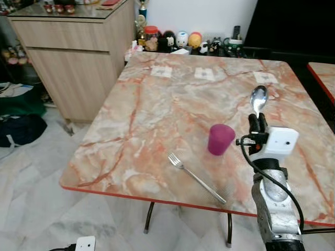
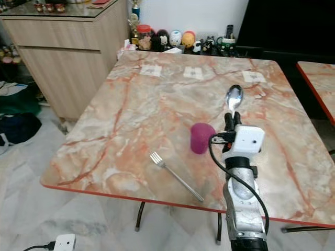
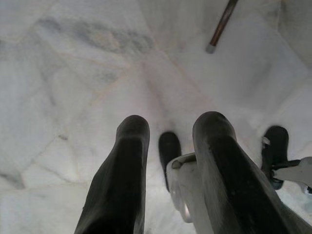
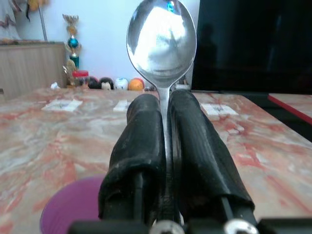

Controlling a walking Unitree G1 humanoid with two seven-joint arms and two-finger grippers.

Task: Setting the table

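My right gripper (image 1: 258,122) clamps a spoon (image 1: 259,99) upright above the marble table (image 1: 157,104), where 1 fork (image 1: 196,178) and 1 purple cup (image 1: 220,139) already sit; spoon placement remains, left gripper (image 3: 168,161) idle, fingers apart.

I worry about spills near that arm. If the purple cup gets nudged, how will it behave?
The purple cup looks like thin plastic, so it is probably light and would slide or tip easily. It seems to stand rim up on the smooth marble table, which should do little to steady it. The right gripper, shut on the spoon, is close beside it.
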